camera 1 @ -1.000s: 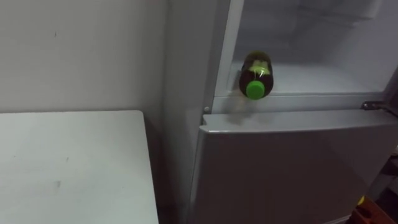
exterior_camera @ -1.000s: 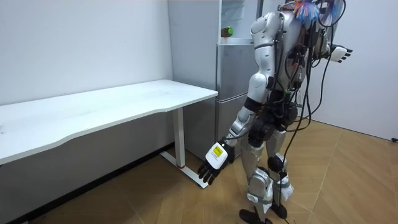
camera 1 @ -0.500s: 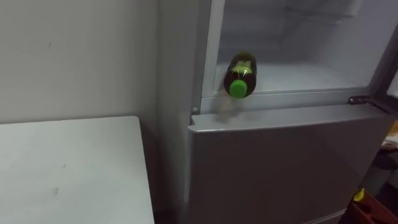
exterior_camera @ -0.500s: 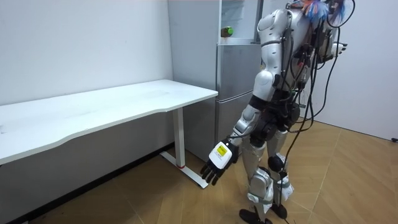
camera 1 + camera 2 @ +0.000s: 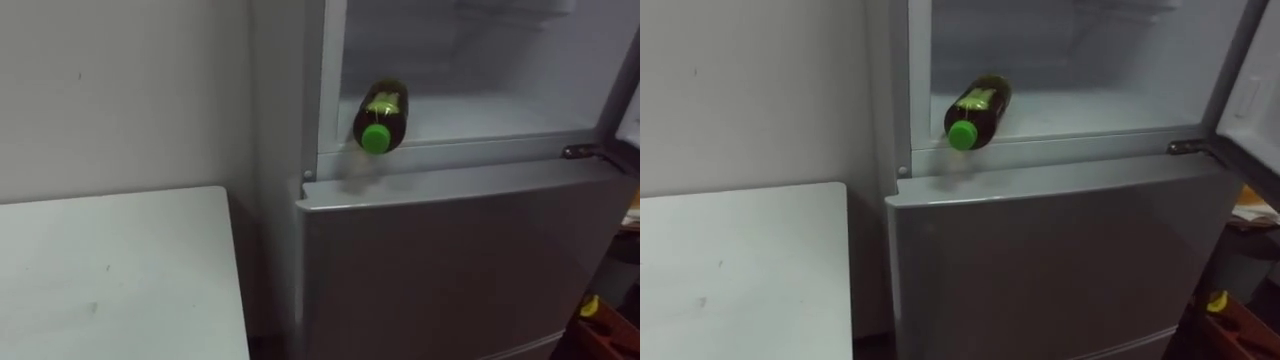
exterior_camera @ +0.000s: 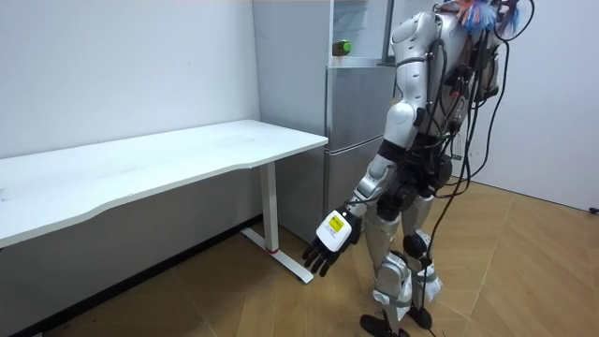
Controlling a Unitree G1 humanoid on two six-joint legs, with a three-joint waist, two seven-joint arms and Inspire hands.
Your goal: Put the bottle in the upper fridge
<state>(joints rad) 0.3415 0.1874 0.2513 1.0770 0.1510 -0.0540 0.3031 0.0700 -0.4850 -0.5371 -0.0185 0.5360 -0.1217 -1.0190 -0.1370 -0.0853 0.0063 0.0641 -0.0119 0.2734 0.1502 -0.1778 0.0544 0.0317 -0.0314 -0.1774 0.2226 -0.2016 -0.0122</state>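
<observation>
Eye views, left to right. A white table [image 5: 110,270] fills the lower left, its top bare, set against a plain wall [image 5: 120,90]. Its right edge stops just short of the fridge [image 5: 450,260], with a dark gap between them.

The fridge's lower door [image 5: 1040,260] is shut. The upper compartment [image 5: 480,60] above it stands open. The bottle [image 5: 380,112] lies on its side on the floor of that compartment, at the front left corner and close to the left wall. Its body is dark with a yellow-green label. Its green cap [image 5: 376,138] points outward and reaches the front lip. A dark hinge [image 5: 585,152] sits at the right end of that lip. The open upper door [image 5: 1252,95] shows at the far right edge.

Room view, left to right. The table runs along the wall to the fridge, where the bottle shows by its green cap on the upper ledge. The robot stands upright on the wooden floor [image 6: 524,271], close in front of the fridge and facing it. Its left hand [image 6: 325,245] hangs low beside the leg, fingers loose and slightly spread, holding nothing.
</observation>
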